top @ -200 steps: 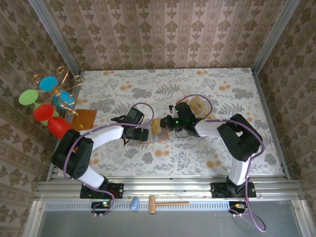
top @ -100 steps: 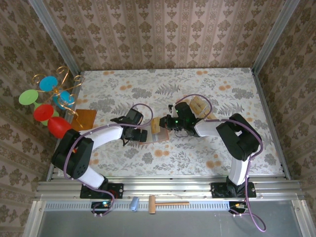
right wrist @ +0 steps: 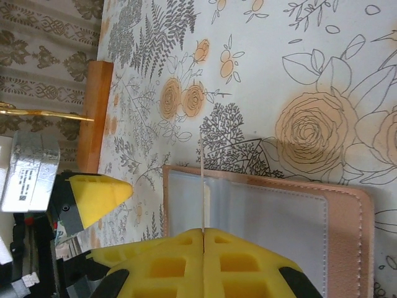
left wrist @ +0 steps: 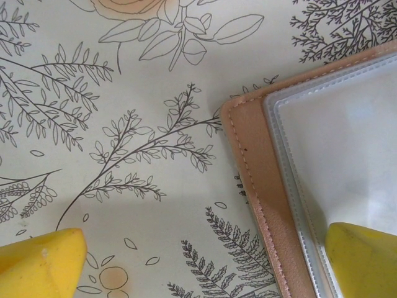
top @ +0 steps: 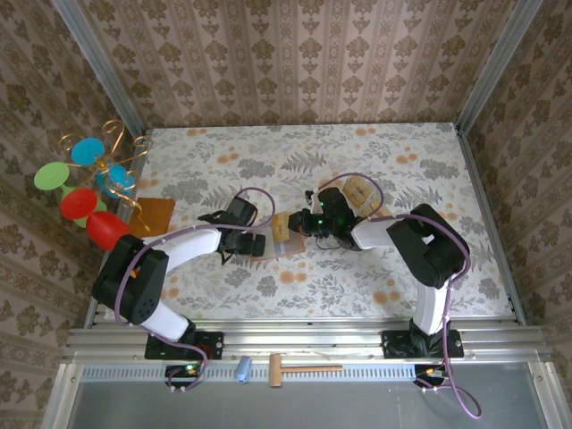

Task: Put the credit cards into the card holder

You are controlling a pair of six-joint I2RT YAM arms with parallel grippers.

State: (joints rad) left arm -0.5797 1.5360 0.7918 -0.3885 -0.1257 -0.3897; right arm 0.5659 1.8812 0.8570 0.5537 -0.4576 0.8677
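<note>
Seen from above, the last second brings only a small shift. The right gripper (top: 301,223) creeps a little to the left with its card (top: 282,223), so the card now hangs further in over the open card holder (top: 288,247). The left gripper (top: 251,243) slides a shade leftward along the holder's left side.

The card holder lies flat and open on the flowered table (top: 402,259) between the two grippers, with its pink inside and clear pocket facing up.

The right gripper's fingers (right wrist: 161,251) are pressed together and pinch the card. From the wrist it shows edge-on, a thin pale line standing upright over the pocket. The left gripper's fingertips (left wrist: 40,264) are spread wide. One is over bare table and the other is on the clear pocket just inside the stitched edge, which looks like it is pinning the holder down.

My reading is that the card is being lined up with the pocket mouth and has not yet gone in. The small leftward creep looks like the start of the slide. A thin card can miss the slit or drag the holder along, so the left finger's hold matters.

The pile of cards (top: 360,190) waits well apart, behind the right arm, so most of the job is not yet done
</note>
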